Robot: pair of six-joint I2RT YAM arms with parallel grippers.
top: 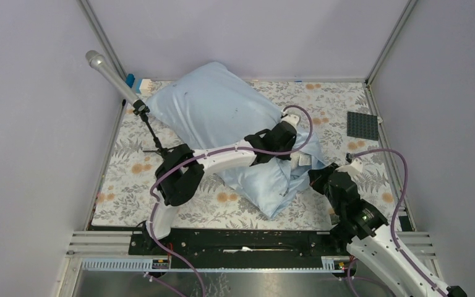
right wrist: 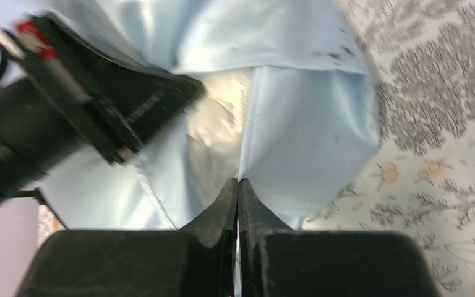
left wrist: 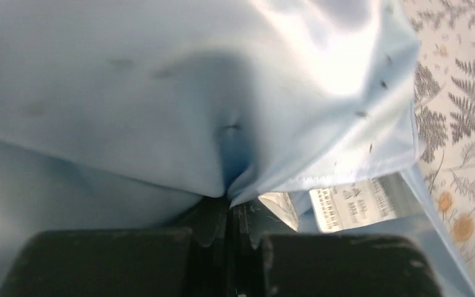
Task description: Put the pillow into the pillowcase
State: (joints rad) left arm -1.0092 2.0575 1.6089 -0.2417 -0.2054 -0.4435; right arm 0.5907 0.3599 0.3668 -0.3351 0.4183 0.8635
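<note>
Desk (top: 124, 185): pillowcase (top: 216, 108) lies diagonal, closed end far-left, mouth near-right. Pillow (right wrist: 218, 124) nearly all inside (only pale patch shows at mouth). Left fingers (left wrist: 210, 216), right fingers (right wrist: 219, 210) both clamped on mouth fabric; right arm nearer.

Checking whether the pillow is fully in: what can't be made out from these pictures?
- Pillow: only a pale patch shows at the mouth; the pillowcase hides the rest.
- Pillowcase mouth: in the top view, the left arm and bunched folds cover it.
- Label print: in the left wrist view, too small and blurred.
</note>
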